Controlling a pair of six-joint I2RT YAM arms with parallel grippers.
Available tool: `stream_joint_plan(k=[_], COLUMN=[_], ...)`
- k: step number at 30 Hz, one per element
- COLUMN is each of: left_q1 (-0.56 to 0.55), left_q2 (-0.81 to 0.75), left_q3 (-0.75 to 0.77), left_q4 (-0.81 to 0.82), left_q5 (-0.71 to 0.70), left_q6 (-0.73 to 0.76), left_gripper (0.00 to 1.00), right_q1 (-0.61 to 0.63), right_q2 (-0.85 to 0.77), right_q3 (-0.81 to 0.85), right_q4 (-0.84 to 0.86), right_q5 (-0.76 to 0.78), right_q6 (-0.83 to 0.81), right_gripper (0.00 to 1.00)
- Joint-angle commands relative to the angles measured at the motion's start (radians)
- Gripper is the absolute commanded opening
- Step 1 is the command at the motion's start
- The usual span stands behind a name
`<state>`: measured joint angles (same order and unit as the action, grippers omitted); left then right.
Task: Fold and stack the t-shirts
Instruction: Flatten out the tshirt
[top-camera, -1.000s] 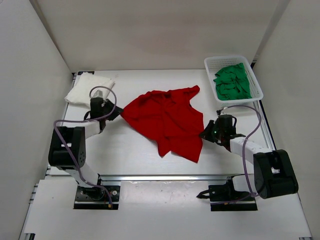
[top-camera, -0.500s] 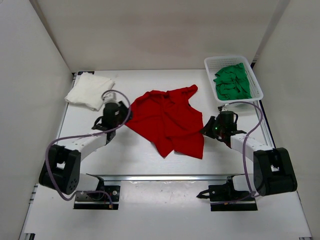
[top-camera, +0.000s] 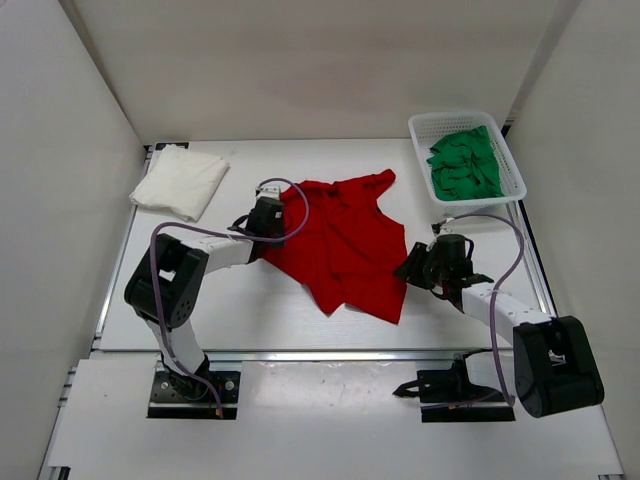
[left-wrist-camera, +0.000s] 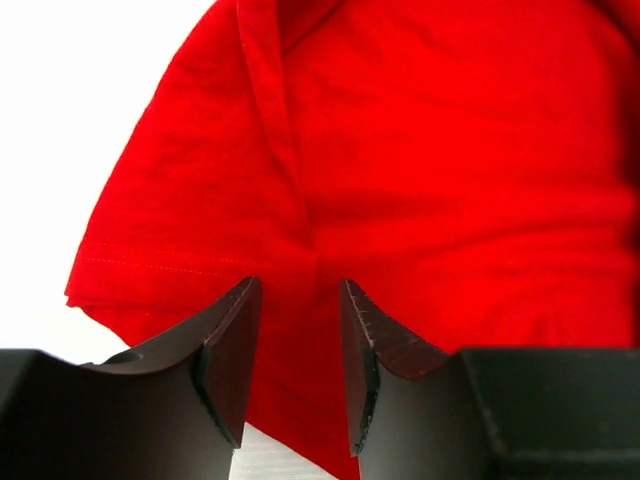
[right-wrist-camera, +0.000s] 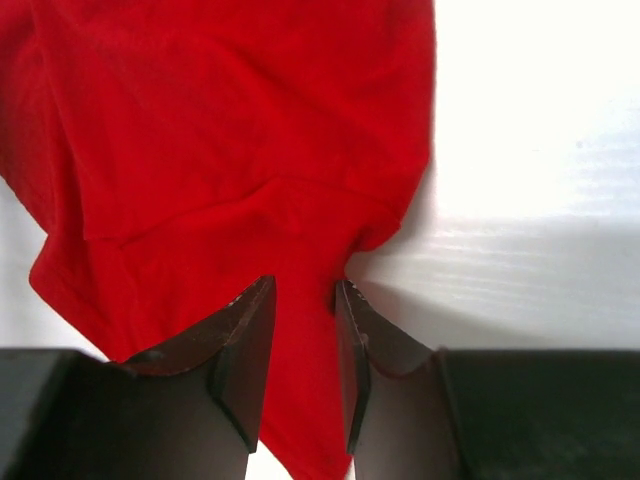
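Note:
The red t-shirt (top-camera: 335, 240) lies crumpled and spread out in the middle of the table. My left gripper (top-camera: 268, 215) sits at its left edge, open, with red cloth (left-wrist-camera: 420, 150) under and between its fingers (left-wrist-camera: 298, 290). At the shirt's right lower corner my right gripper (top-camera: 412, 268) is open too, its jaws (right-wrist-camera: 302, 290) standing astride a fold of the red cloth (right-wrist-camera: 230, 120) without pinching it. The white t-shirt (top-camera: 180, 182) lies folded at the back left. The green t-shirt (top-camera: 465, 165) is bunched in the basket.
A white mesh basket (top-camera: 416, 127) stands at the back right corner, holding the green shirt. White walls close in the table on three sides. A metal rail (top-camera: 320, 354) runs along the near edge by the arm bases.
My left arm swung right, from beside the white shirt to the red shirt's left edge, and its jaws opened. My right gripper opened and let go of the red cloth.

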<state>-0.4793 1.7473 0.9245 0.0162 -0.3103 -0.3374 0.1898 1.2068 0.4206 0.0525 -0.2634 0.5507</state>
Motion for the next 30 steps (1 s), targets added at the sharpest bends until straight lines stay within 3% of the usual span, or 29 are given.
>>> stream_joint_plan(k=[1,6,8,13,23,30], left_q1=[0.004,-0.001,0.002,0.007,-0.004,-0.005], left_q2=[-0.002,0.009,0.011,0.026,0.077,0.012], left_q3=[0.051,0.062,0.065,0.083,0.145,0.054], left_q4=[-0.016,-0.016,-0.045,-0.073,-0.142,-0.050], left_q5=[-0.023,-0.035,-0.035,-0.004,0.019,0.028], left_q6=[0.038,0.046,0.040,0.040,0.047,0.038], left_gripper=[0.47,0.33,0.31,0.39,0.33,0.39], right_q1=[-0.001,0.004,0.007,-0.006,0.010,0.016], right_q2=[-0.036,-0.032,-0.036,-0.058,-0.076,-0.075], right_q3=[-0.022,-0.016,-0.016,-0.013,-0.014,-0.028], right_q4=[0.043,0.040,0.041,0.035,0.032,0.046], right_q5=[-0.005,-0.010,-0.010,-0.014,-0.016,-0.026], right_q6=[0.011,-0.002,-0.002,-0.005,0.003,-0.001], right_gripper=[0.29,0.29,0.29,0.29,0.30,0.29])
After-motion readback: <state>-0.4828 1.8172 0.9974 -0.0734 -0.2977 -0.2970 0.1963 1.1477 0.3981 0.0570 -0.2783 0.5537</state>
